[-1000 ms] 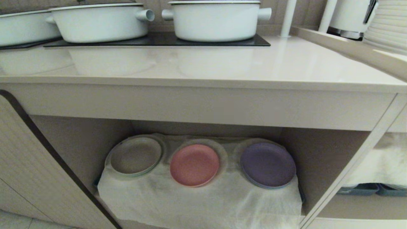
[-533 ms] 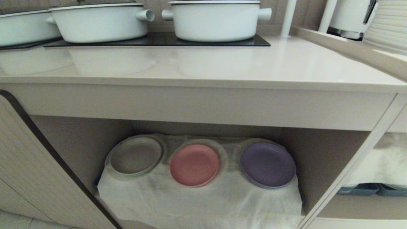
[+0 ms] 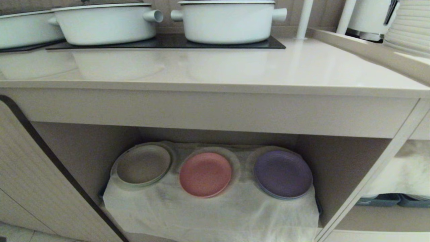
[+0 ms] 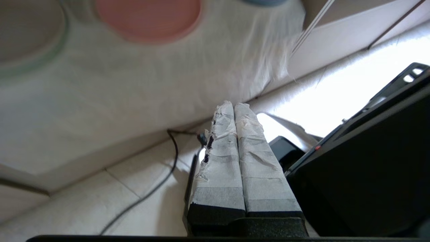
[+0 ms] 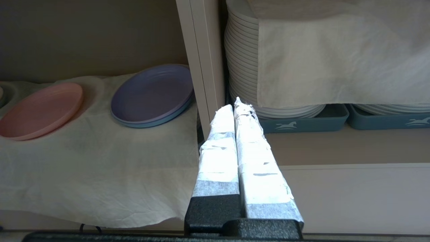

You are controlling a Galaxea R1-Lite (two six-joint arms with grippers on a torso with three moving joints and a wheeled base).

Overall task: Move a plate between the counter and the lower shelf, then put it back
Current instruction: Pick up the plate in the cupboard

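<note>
Head view shows the plate (image 3: pixel 205 174) lying flat on the cloth (image 3: pixel 208 211) of the lower shelf (image 3: pixel 84 151), between a beige plate (image 3: pixel 142 164) and a purple plate (image 3: pixel 283 173), touching neither. The surface (image 3: pixel 235 67) above carries only pots (image 3: pixel 228 20) on the hob and, at the right, a kettle and a stack of white plates, so by the look of it nothing is lifted yet and both moves remain. The left pincer (image 4: pixel 234 105) is pressed together and empty, low before the shelf; the right pincer (image 5: pixel 234 104), likewise pressed together, hangs by the shelf divider. Against the earlier head frames, nothing has shifted.
</note>
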